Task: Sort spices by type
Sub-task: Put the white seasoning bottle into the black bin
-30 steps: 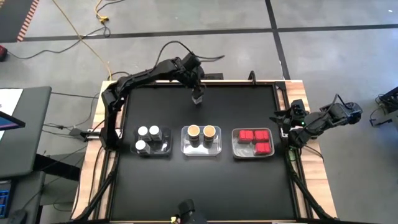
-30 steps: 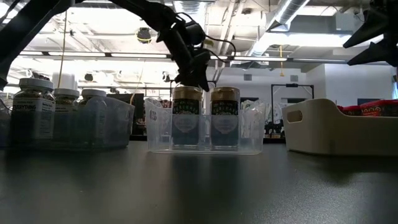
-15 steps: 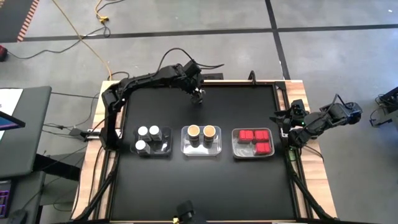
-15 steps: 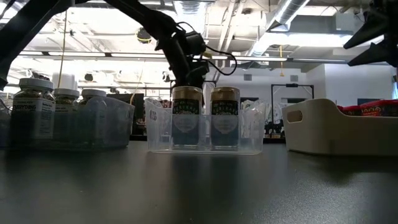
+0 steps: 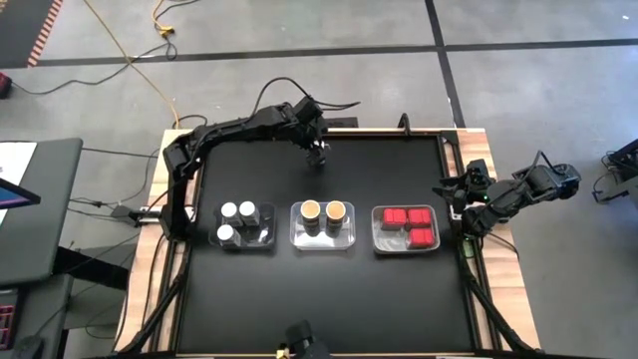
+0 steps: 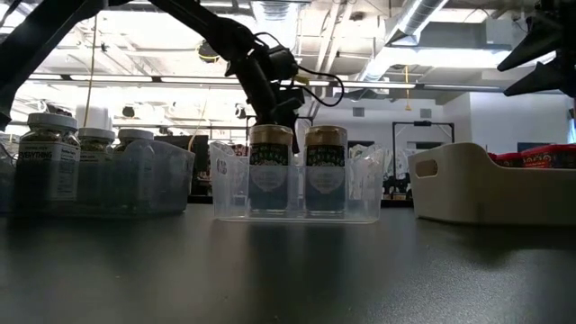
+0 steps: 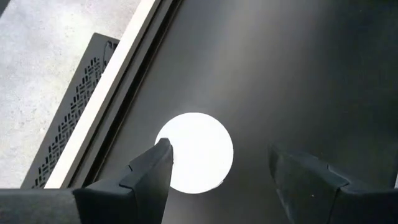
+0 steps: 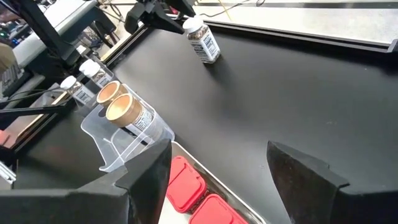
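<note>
At the table's far edge, you have the left gripper (image 5: 318,153) poised over a stray white-capped jar (image 7: 194,152), fingers (image 7: 152,171) spread to either side of the cap and gripping nothing yet. The jar looks rigid, light and smooth, so take it by the body below the cap. Its mates (image 5: 237,220) sit in the left tray (image 5: 267,239). The right gripper (image 5: 451,202) waits open and empty at the right edge.

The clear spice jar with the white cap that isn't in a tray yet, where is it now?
The clear white-capped jar stands near the table's far edge, under the left gripper, whose open fingers straddle its cap, beyond the clear tray of two tan-topped jars.
</note>
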Motion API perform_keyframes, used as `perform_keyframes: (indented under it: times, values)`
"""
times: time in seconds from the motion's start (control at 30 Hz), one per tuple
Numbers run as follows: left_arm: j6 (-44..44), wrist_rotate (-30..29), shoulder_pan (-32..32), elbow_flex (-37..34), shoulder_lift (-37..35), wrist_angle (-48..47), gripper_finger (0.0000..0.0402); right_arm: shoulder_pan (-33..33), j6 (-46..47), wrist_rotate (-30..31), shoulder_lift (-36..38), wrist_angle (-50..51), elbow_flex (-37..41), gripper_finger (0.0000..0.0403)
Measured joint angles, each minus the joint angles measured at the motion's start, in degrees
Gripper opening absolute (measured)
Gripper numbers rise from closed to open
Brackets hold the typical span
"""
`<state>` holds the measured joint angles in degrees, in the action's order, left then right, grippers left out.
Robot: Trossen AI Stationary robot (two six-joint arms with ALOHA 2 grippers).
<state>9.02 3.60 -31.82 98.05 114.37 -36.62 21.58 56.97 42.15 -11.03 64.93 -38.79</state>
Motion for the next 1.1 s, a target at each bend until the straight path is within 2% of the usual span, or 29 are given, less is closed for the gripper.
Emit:
perform_keyframes:
  times: [0.27, 0.5, 0.6, 0.7, 0.83, 1.1]
  values:
    - [4.67, 0.17, 0.10, 3.94, 0.07, -3.33, 0.0249, 0.00, 0.15, 0.00, 0.00, 0.00, 0.00, 0.0292]
    - [19.52, 0.18, 0.06, 4.69, 0.07, -3.98, 0.0249, 0.00, 0.13, 0.00, 0.00, 0.06, 0.00, 0.0292]
    - [23.19, 0.79, 0.23, 4.70, 0.07, -3.95, 0.0249, 0.00, 0.13, -0.02, 0.00, 0.72, 0.00, 0.0292]
    - [24.11, 0.87, 0.27, 4.69, 0.07, -4.36, 0.0249, 0.00, 0.11, -0.02, 0.00, 0.86, 0.00, 0.0292]
    - [24.27, 3.77, -0.28, 4.67, 0.07, -6.62, 0.0249, 0.00, 0.07, -0.02, 0.00, 1.11, 0.00, 0.0292]
    - [22.79, 3.82, -2.00, 4.18, 0.07, -5.53, 0.0249, 0.00, -0.50, -0.03, 0.00, 1.37, -0.02, 0.0292]
